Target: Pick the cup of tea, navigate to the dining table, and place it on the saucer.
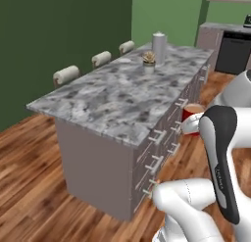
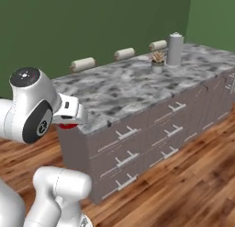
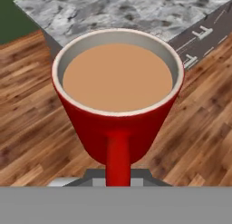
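Note:
The cup of tea [image 3: 118, 78], a red mug full of brown liquid, hangs in the air over the wooden floor. Its handle runs down into my gripper [image 3: 118, 178], which is shut on it. From the left base view the cup of tea [image 1: 192, 112] sits beside the drawer side of the dining table [image 1: 112, 99], partly behind my arm. A sliver of the red cup [image 2: 69, 126] peeks under my hand in the right base view, close to the near corner of the dining table [image 2: 133, 83]. The saucer is out of view.
A tall grey cylinder [image 1: 158, 41] and a small potted succulent [image 1: 148, 61] stand on the far part of the marbled top. Three stools [image 1: 66, 74] line the table's far side. A dark appliance [image 1: 234, 52] stands at the back right. Wooden floor surrounds the table.

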### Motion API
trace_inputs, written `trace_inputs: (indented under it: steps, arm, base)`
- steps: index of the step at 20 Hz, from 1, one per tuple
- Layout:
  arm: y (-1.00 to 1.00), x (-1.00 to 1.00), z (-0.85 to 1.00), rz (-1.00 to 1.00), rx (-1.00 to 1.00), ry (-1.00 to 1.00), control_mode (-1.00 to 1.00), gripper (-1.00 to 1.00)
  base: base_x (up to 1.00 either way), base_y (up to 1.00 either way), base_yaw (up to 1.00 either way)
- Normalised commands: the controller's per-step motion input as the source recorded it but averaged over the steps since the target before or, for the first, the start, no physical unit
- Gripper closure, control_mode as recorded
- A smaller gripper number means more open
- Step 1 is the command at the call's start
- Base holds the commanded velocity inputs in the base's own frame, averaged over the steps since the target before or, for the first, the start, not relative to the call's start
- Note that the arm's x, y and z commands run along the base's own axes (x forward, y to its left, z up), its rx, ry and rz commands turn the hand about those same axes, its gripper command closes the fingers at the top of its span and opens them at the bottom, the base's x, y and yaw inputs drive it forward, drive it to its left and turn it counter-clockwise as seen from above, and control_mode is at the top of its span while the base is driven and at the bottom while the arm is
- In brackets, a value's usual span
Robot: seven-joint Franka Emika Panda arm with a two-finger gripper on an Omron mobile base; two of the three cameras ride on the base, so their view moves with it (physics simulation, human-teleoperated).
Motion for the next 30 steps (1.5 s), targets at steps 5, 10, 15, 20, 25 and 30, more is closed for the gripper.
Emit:
trace_inputs:
  steps: [5, 10, 15, 20, 25, 30]
  arm:
    - [0.0, 0.0, 0.0, 0.0, 0.0, 0.0, 1.0, 1.0]
    - [0.0, 0.0, 0.0, 0.0, 0.0, 0.0, 1.0, 1.0]
    - [0.0, 0.0, 0.0, 0.0, 0.0, 0.0, 1.0, 1.0]
    - [0.0, 0.0, 0.0, 0.0, 0.0, 0.0, 1.0, 1.0]
    - [0.0, 0.0, 0.0, 0.0, 0.0, 0.0, 1.0, 1.0]
    - [0.0, 0.0, 0.0, 0.0, 0.0, 0.0, 1.0, 1.0]
  base:
    - [0.0, 1.0, -0.06]
    - [0.13, 1.0, -0.13]
    - [0.42, 1.0, -0.17]
    - [0.5, 1.0, -0.15]
    - [0.6, 1.0, -0.18]
    - [0.82, 1.0, -0.23]
